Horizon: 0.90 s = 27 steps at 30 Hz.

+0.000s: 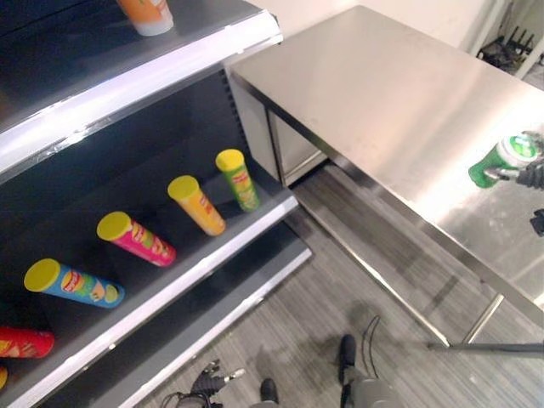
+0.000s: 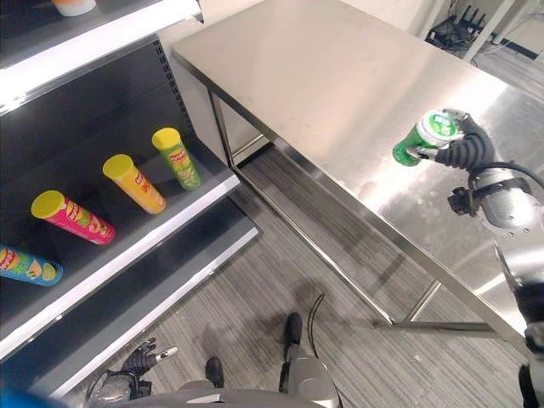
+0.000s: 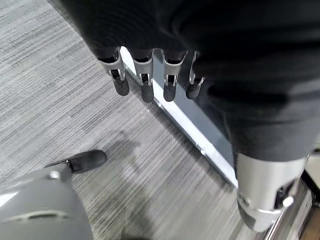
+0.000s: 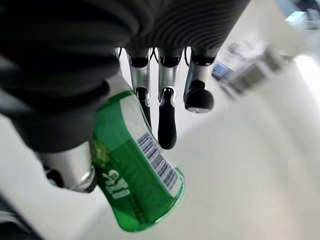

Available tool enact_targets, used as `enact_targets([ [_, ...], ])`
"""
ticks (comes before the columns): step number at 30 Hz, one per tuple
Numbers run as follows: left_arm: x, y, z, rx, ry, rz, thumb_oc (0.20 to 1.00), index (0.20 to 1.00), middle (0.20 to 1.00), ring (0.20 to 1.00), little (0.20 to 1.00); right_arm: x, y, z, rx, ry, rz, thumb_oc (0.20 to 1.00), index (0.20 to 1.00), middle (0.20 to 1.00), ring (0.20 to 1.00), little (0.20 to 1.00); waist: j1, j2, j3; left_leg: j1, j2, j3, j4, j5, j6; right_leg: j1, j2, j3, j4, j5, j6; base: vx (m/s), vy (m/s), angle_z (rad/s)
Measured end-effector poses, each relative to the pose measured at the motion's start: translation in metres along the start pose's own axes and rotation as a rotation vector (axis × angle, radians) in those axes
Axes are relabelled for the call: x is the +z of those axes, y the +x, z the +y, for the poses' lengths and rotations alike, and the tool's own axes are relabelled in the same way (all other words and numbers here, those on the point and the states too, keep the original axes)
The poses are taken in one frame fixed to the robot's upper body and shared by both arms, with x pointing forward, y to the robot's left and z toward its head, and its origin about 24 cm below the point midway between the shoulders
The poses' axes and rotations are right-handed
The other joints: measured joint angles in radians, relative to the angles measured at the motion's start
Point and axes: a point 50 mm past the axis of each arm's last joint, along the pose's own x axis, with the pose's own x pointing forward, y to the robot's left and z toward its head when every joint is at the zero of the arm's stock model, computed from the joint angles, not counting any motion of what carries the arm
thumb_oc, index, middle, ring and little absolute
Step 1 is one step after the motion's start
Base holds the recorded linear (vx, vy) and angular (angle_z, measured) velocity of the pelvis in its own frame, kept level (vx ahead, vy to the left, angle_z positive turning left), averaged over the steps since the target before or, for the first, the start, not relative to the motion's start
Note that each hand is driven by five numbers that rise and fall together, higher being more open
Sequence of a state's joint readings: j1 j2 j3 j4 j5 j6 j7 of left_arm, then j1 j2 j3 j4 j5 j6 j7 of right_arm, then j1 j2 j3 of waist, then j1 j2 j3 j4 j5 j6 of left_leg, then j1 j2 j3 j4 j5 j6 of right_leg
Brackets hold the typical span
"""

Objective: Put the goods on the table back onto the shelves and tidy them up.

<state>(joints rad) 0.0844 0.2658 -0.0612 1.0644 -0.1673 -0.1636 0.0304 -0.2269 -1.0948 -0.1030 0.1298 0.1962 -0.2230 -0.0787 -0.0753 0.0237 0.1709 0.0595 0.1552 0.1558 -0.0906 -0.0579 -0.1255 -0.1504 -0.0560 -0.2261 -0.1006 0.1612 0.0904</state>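
A green cup (image 2: 421, 140) with a white lid hangs tilted above the right part of the steel table (image 1: 382, 93). My right hand (image 2: 463, 149) is shut on it, the cup (image 4: 135, 170) pinched between thumb and fingers (image 4: 166, 117). My left hand (image 3: 145, 80) hangs low over the floor by the foot of the shelf unit, fingers relaxed and holding nothing. On the middle shelf board (image 1: 212, 255) several chip tubes stand upright: green (image 1: 239, 179), yellow (image 1: 197, 204), pink (image 1: 138, 239), blue (image 1: 75, 284) and red (image 1: 24, 342).
An orange-and-white cup (image 1: 146, 15) stands on the upper shelf. The table's left edge and legs (image 1: 483, 319) stand close to the shelf unit, with a strip of grey floor (image 1: 323, 289) between them. A lower shelf board (image 1: 221, 319) juts out beneath the tubes.
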Motion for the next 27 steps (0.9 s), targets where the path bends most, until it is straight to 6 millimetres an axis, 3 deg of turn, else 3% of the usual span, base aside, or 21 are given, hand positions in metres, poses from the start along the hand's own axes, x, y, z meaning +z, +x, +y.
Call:
enact_targets([
  [3, 0.004, 0.001, -0.002, -0.006, 0.026, -0.012, 1.000, 1.000, 1.000, 1.000, 1.000, 0.019, -0.005, -0.011, -0.042, -0.025, -0.097, 0.200, 0.200, 0.200, 0.200, 0.200, -0.006, -0.007, 0.003, 0.018, 0.001, -0.006, 0.000, 0.000, 0.000, 0.022, -0.002, -0.008, -0.003, -0.009, 0.001, 0.02, -0.032, 0.09],
  [7, 0.001, 0.001, -0.009, -0.010, -0.007, -0.004, 1.000, 1.000, 1.000, 1.000, 1.000, 0.064, -0.007, -0.011, -0.032, -0.039, -0.328, 0.200, 0.200, 0.200, 0.200, 0.200, -0.015, -0.010, 0.001, 0.027, 0.003, -0.009, 0.000, 0.000, 0.000, 0.034, -0.001, -0.011, 0.000, -0.010, 0.000, 0.00, -0.021, 0.02],
  [15, -0.002, 0.000, -0.009, -0.007, -0.010, 0.004, 1.000, 1.000, 1.000, 1.000, 1.000, 0.070, -0.007, -0.009, -0.018, -0.039, -0.357, 0.200, 0.200, 0.200, 0.200, 0.200, -0.002, -0.036, -0.033, 0.016, 0.005, -0.038, 0.001, 0.004, -0.003, 0.040, -0.004, -0.035, 0.002, -0.013, -0.001, -0.01, -0.040, 0.10],
  [20, 0.003, 0.001, -0.009, 0.008, -0.033, -0.014, 1.000, 1.000, 1.000, 1.000, 1.000, 0.095, 0.003, 0.001, 0.025, -0.023, -0.474, 0.200, 0.200, 0.200, 0.200, 0.200, 0.007, -0.036, -0.035, -0.024, 0.003, -0.107, 0.034, 0.010, -0.012, 0.049, -0.012, -0.087, 0.002, -0.015, 0.002, -0.08, -0.038, 0.32],
  [23, 0.010, 0.003, -0.010, 0.034, -0.061, -0.037, 1.000, 1.000, 1.000, 1.000, 1.000, 0.108, 0.005, -0.001, 0.053, -0.066, -0.533, 0.200, 0.200, 0.200, 0.200, 0.200, 0.064, -0.035, -0.034, -0.065, 0.003, -0.170, 0.038, 0.032, -0.024, 0.059, -0.022, -0.149, 0.003, -0.024, -0.006, -0.13, 0.081, 0.75],
  [24, 0.011, 0.003, -0.011, 0.034, -0.084, -0.044, 1.000, 1.000, 1.000, 1.000, 1.000, 0.111, 0.004, -0.003, 0.053, -0.079, -0.548, 0.200, 0.200, 0.200, 0.200, 0.200, 0.060, -0.044, -0.030, -0.098, -0.003, -0.163, 0.047, 0.061, -0.041, 0.071, -0.044, -0.185, 0.002, -0.032, -0.007, -0.08, 0.167, 1.67],
  [25, 0.009, 0.002, -0.012, 0.033, -0.101, -0.040, 1.000, 1.000, 1.000, 1.000, 1.000, 0.113, 0.002, -0.006, 0.076, -0.121, -0.551, 0.200, 0.200, 0.200, 0.200, 0.200, 0.049, -0.054, -0.021, -0.125, 0.022, -0.052, 0.066, 0.060, -0.054, 0.087, -0.064, -0.267, -0.002, -0.033, -0.041, -0.08, 0.214, 1.69],
  [26, -0.007, -0.003, -0.005, 0.055, -0.103, 0.004, 1.000, 1.000, 1.000, 1.000, 1.000, 0.109, -0.001, -0.002, 0.093, -0.110, -0.537, 0.200, 0.200, 0.200, 0.200, 0.200, 0.085, -0.066, -0.022, -0.120, 0.086, 0.085, 0.102, 0.060, -0.056, 0.095, -0.082, -0.278, -0.003, -0.047, -0.035, -0.07, 0.331, 1.23],
  [27, -0.017, -0.007, -0.003, 0.060, -0.101, 0.032, 1.000, 1.000, 1.000, 1.000, 1.000, 0.109, -0.001, -0.001, 0.095, -0.109, -0.535, 0.200, 0.200, 0.200, 0.200, 0.200, 0.079, -0.057, -0.024, -0.118, 0.096, 0.082, 0.095, 0.062, -0.059, 0.100, -0.089, -0.283, -0.003, -0.044, -0.027, -0.06, 0.274, 0.64],
])
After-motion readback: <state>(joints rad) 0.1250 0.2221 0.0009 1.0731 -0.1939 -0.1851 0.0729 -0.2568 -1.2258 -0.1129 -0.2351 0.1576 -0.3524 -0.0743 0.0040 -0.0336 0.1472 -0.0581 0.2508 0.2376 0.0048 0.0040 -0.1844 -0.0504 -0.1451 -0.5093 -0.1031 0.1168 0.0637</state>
